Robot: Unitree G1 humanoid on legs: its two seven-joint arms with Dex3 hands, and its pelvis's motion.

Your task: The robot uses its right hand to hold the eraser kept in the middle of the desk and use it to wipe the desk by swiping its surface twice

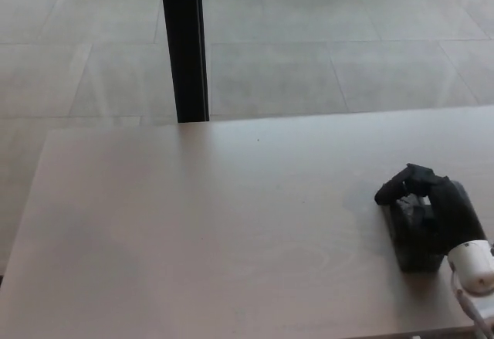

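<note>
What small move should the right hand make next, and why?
Probably keep sliding toward the robot's right. The right hand grips the eraser flat on the desk near its right edge and is still sweeping to the right.

The right hand [428, 215] lies low over the tabletop [193, 231] near its right edge, toward the near right corner. It is black, palm down, its thick fingers [401, 184] curled forward and downward and clamped around the dark eraser [413, 246] beneath the palm. The knuckles point toward the far edge and slightly toward the left edge. Behind the hand the white wrist [472, 268] enters at the near right corner, with only a short piece of the forearm visible. The left arm and hand do not show.
</note>
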